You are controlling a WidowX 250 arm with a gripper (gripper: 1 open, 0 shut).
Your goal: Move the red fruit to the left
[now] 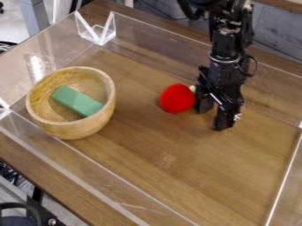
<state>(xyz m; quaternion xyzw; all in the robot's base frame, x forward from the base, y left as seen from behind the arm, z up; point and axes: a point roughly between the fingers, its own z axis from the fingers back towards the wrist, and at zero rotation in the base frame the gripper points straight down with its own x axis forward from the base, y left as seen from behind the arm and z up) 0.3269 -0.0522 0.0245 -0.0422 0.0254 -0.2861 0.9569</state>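
Robotics lab test station. Evidence: wooden tabletop [177, 168] enclosed by clear acrylic walls [71, 40] all around the open jaws of a black robot arm [227, 44]; cabling behind them.

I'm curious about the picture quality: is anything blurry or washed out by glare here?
Camera view: soft and low in detail overall; the red fruit is an even bright red blob with no surface detail; the clear plastic walls catch pale reflections, mostly at the back left; the gripper is dark with little detail; the green block in the wooden bowl reads clearly.
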